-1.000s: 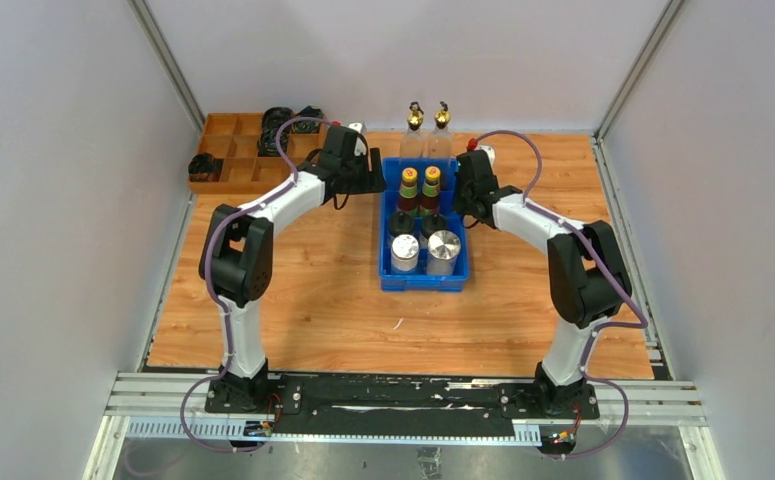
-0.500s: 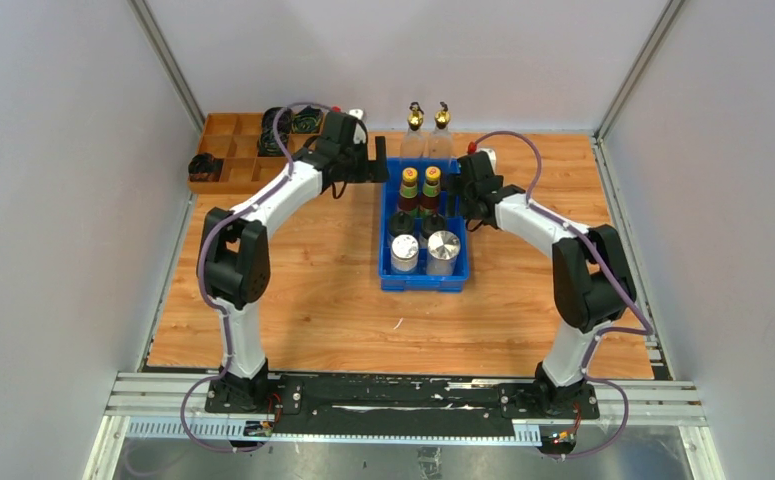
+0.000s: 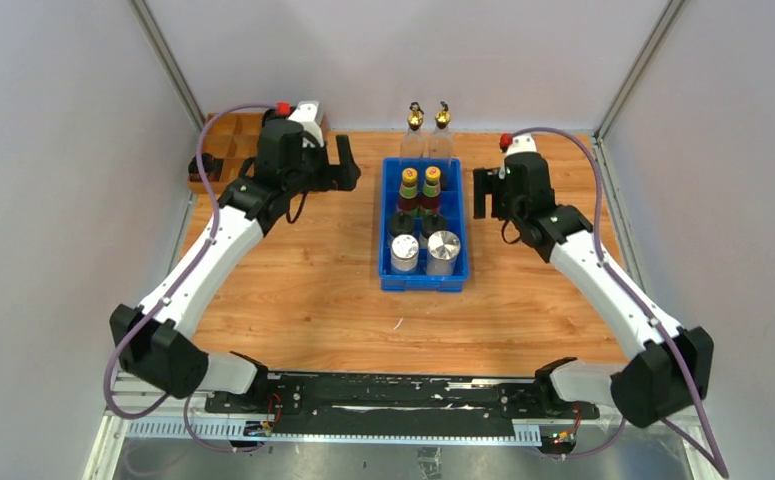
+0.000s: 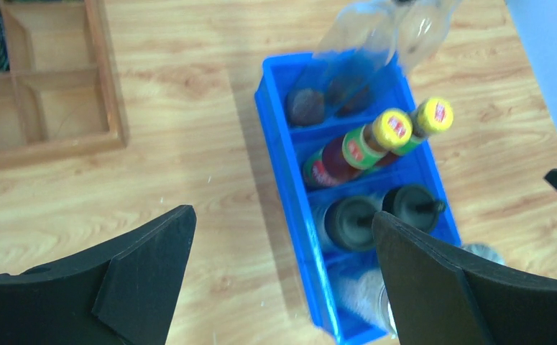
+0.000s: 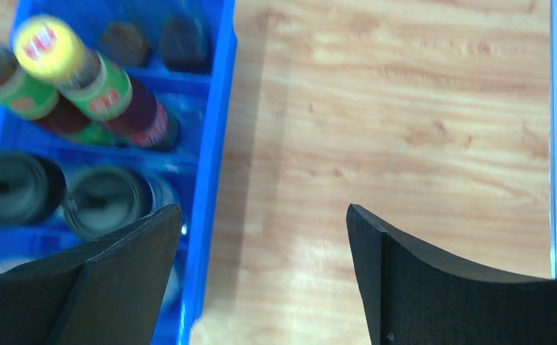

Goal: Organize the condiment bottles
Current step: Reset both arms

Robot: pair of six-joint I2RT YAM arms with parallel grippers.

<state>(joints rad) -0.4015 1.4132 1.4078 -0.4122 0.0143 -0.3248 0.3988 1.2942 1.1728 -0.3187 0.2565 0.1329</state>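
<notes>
A blue bin (image 3: 384,235) in the middle of the table holds the condiment bottles in pairs. Two clear gold-spouted bottles (image 3: 415,128) stand at its far end, then two dark yellow-capped bottles (image 3: 409,185), two black-capped jars (image 3: 401,222) and two silver-lidded shakers (image 3: 443,245) nearest. My left gripper (image 3: 348,163) hovers left of the bin, open and empty. In the left wrist view the left gripper (image 4: 282,213) frames the bin's left wall (image 4: 279,151). My right gripper (image 3: 481,193) hovers right of the bin, open and empty. The right gripper (image 5: 263,208) spans the bin's right wall (image 5: 214,129) and bare wood.
A wooden compartment tray (image 3: 225,150) sits at the far left corner, partly behind my left arm, and its corner shows in the left wrist view (image 4: 110,86). Grey walls and metal posts close in the table on three sides.
Both grippers have opened and drawn away from the bin's sides, the left one leftward and the right one rightward, both lifting. The arms now stretch out further. The bottles have not moved.
</notes>
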